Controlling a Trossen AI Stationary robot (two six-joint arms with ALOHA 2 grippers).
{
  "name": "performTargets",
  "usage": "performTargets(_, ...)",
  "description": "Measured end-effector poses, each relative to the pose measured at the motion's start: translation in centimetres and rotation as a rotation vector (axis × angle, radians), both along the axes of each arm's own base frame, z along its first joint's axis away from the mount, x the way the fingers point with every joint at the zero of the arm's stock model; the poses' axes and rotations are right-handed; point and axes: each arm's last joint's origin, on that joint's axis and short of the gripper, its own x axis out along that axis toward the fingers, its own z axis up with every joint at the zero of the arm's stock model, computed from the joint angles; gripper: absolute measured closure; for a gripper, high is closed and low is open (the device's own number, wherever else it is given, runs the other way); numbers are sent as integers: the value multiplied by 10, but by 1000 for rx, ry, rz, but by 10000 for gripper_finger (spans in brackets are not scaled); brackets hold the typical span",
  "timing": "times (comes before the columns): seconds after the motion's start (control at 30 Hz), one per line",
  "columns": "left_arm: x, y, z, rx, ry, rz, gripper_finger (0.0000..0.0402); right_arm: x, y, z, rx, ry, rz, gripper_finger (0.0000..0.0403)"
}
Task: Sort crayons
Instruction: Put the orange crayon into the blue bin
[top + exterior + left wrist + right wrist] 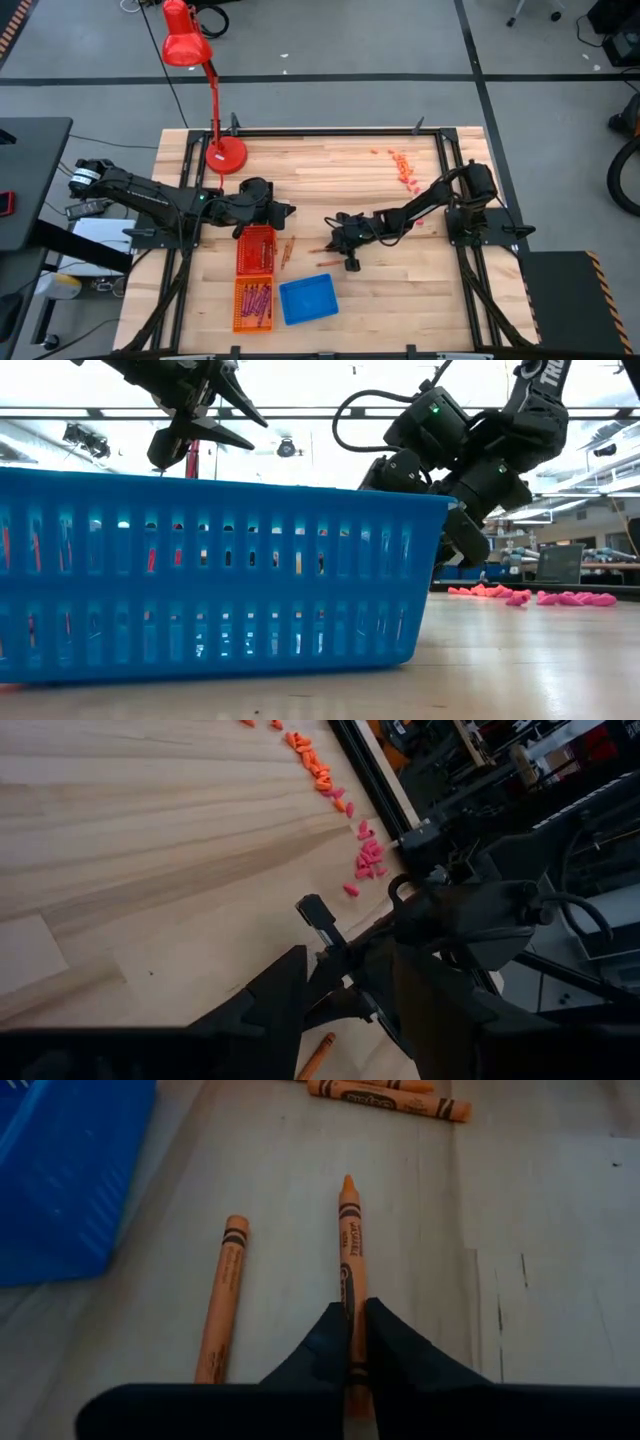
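Several orange crayons lie loose on the wooden table. In the right wrist view one crayon (347,1230) runs straight out from my right gripper (357,1308), which is shut on it. Another crayon (222,1295) lies beside it, and two more (390,1095) lie farther off. My right gripper (335,240) sits low at the table's middle. My left gripper (285,211) hovers open above the red basket's far end, holding nothing; its spread fingers (225,415) show high in the low view. My right gripper pinches the orange crayon between its two fingers, on the wrapped shaft near its blunt end (348,1285). The fingers slant down from the table's right side and run along the crayon. The crayon lies flat on the table, its tip (347,1180) pointing away from the gripper.
A red basket (255,250), an orange basket (253,305) holding crayons and a blue basket (308,300) stand near the front edge. Small pink and orange bits (403,170) lie at the far right. A red desk lamp (225,155) stands at the far left.
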Motion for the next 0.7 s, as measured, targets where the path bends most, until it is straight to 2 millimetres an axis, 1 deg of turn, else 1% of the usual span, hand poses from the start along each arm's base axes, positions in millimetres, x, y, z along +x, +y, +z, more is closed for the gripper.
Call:
performTargets(0.1, 0, 0, 0, 0, 0, 0, 246, -2, -3, 5, -1, 11, -7, 378)
performTargets(0.3, 0, -2, 0, 8, 0, -4, 246, -8, -11, 19, -31, 24, -59, 372)
performTargets(0.5, 5, -16, -5, 140, 10, -4, 246, -11, -21, 37, -47, 11, -105, 372)
performTargets(0.7, 17, -28, -19, 177, 24, 11, 246, -16, -32, 63, -22, -53, -189, 371)
